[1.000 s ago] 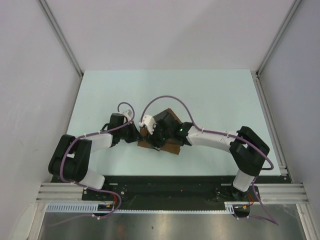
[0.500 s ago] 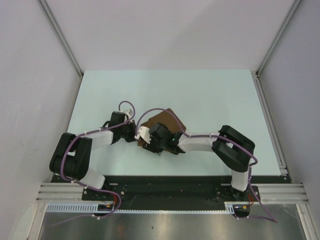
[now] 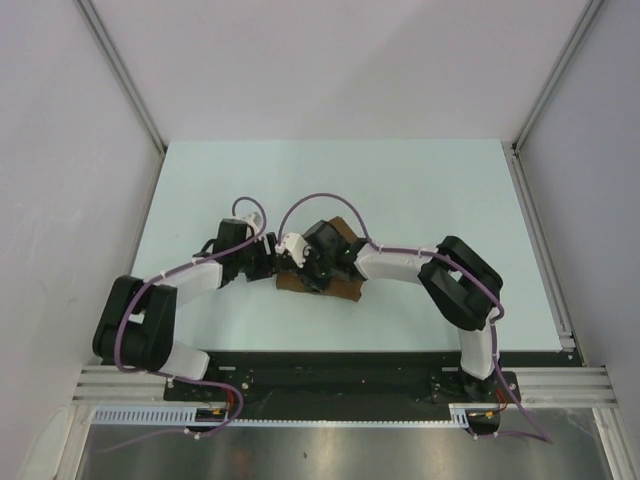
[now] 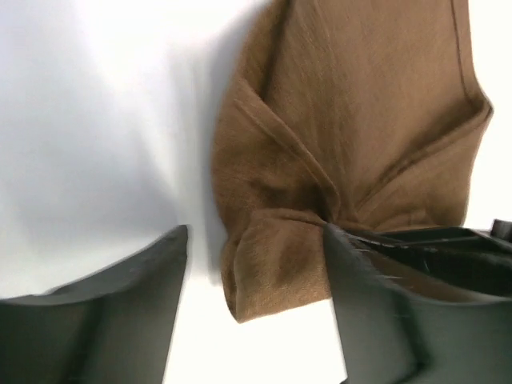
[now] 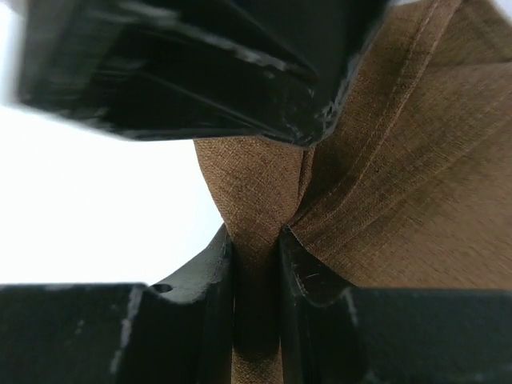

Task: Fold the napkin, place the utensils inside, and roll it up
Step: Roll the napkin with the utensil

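Observation:
The brown napkin (image 3: 337,290) lies bunched and partly rolled at the table's middle, between the two grippers. My left gripper (image 3: 272,264) is open, its dark fingers (image 4: 120,296) standing on either side of the napkin's rolled end (image 4: 280,264) without pinching it. From the right, my right gripper (image 3: 311,274) is shut on a narrow fold of the napkin (image 5: 256,200), the cloth squeezed between both pads (image 5: 210,280). The left gripper's black body (image 5: 200,64) fills the top of the right wrist view. The utensils are hidden in every view.
The pale table (image 3: 420,190) stretches behind and to both sides of the bundle. Grey walls (image 3: 60,150) with metal rails enclose it. Both arms bend inward, their purple cables (image 3: 320,200) arching over the napkin.
My left gripper has opened and let go of the napkin's end. The right gripper has closed onto a fold of the cloth, and the bundle now looks more compact.

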`<move>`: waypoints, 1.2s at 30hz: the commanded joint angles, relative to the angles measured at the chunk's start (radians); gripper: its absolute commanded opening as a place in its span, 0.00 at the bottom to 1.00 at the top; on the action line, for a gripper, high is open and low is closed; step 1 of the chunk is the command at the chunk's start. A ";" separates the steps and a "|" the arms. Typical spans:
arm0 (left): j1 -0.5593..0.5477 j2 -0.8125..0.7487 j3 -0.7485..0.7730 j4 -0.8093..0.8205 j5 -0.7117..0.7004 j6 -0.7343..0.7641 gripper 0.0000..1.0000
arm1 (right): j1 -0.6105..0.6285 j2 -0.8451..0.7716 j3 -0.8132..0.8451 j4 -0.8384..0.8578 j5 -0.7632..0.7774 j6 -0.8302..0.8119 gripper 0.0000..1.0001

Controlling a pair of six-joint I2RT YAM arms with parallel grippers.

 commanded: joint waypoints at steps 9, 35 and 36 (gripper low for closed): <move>0.001 -0.317 -0.155 0.058 -0.124 0.024 0.84 | -0.138 0.159 0.154 -0.338 -0.661 0.169 0.02; -0.165 -0.310 -0.350 0.449 -0.081 0.043 0.80 | -0.294 0.474 0.389 -0.476 -0.949 0.244 0.00; -0.163 -0.299 -0.353 0.455 -0.075 0.041 0.79 | -0.297 0.478 0.392 -0.478 -0.949 0.249 0.00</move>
